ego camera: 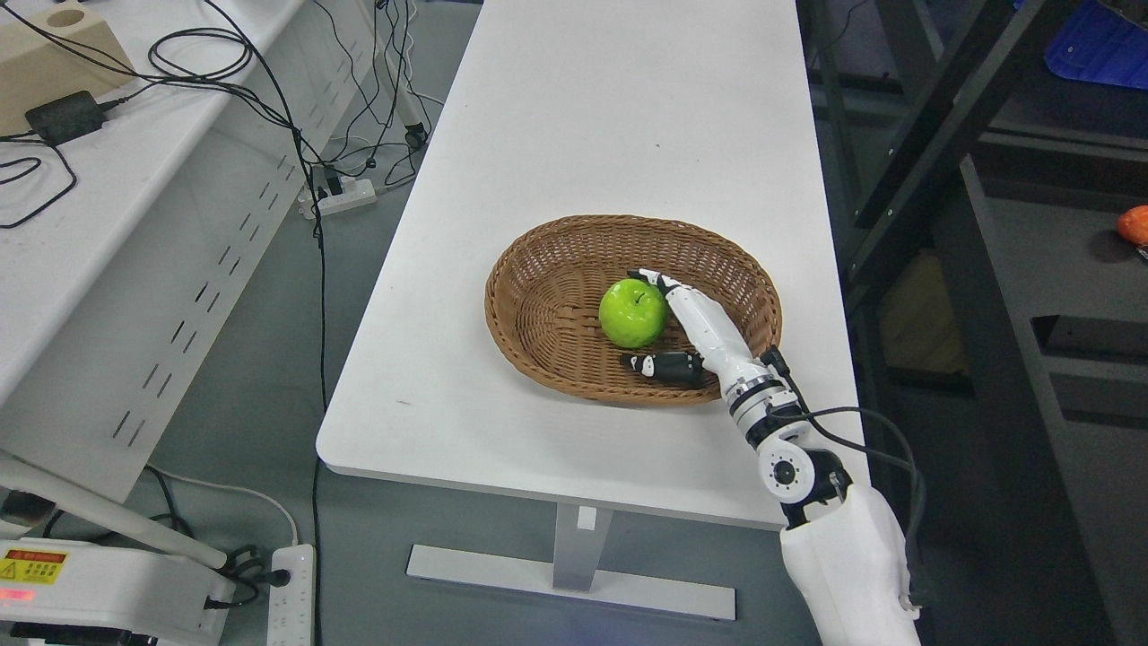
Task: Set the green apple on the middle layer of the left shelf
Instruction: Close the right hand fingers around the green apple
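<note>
Green apple (633, 312) sits inside the wicker basket (538, 309), a bit right of its middle, stem up. Basket rests on the white desk (583, 135), toward the near end. Right hand (668, 327) reaches into the basket from the lower right: white fingers (695, 309) lie along the apple's right side, touching it, dark thumb (664, 365) spread just below the fruit. Hand open around the apple, not closed on it; apple rests on the basket floor. Left arm not visible. Dark shelf (906, 179) frame stands right of the desk; second white bench (108, 197) with cables (269, 99) on the left, power strip (291, 597) on the floor.
</note>
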Controlling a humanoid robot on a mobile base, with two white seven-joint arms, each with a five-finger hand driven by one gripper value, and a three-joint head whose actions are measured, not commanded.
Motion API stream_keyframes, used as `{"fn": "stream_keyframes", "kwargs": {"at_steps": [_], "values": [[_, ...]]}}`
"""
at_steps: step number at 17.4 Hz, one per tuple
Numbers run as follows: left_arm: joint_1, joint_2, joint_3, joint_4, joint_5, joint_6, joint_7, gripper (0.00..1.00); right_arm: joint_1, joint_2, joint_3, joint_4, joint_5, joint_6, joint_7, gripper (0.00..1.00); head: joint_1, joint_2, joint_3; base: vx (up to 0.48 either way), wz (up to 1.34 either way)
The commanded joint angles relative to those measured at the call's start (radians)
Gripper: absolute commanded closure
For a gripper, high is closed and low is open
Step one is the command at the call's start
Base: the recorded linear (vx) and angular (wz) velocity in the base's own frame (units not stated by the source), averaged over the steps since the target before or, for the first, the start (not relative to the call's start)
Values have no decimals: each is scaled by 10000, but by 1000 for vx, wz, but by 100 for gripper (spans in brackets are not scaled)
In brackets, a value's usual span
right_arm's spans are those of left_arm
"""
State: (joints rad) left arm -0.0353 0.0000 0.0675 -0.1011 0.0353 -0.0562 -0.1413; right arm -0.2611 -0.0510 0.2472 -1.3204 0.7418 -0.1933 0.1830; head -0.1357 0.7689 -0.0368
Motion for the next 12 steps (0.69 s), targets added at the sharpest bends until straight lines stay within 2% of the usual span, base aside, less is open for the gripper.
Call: {"fn": "stream_keyframes", "kwargs": {"at_steps": [1,3,5,6,7,9,12], "values": [[0,175,-16,14,0,-5,2,0,4,126,-33,88,22,61,-5,50,0,0,0,0,0],[0,175,-16,-2,0,-5,2,0,4,172,-277,57,-24,77,-20,60,0,0,0,0,0],[0,175,15,-2,0,-5,2,0,64,248,-538,-34,-70,61,-126,77,0,0,0,0,0],[0,175,15,14,0,-5,2,0,126,310,-797,-323,-70,61,-477,85,0,0,0,0,0],[0,175,-16,-2,0,-5,2,0,217,310,-845,-630,-70,46,-738,89,0,0,0,0,0],[0,175,15,-2,0,-5,2,0,356,310,-891,-1136,-86,46,-878,91,0,0,0,0,0],[0,175,15,-2,0,-5,2,0,784,335,-1199,-2468,-209,-31,-2514,91,0,0,0,0,0]]}}
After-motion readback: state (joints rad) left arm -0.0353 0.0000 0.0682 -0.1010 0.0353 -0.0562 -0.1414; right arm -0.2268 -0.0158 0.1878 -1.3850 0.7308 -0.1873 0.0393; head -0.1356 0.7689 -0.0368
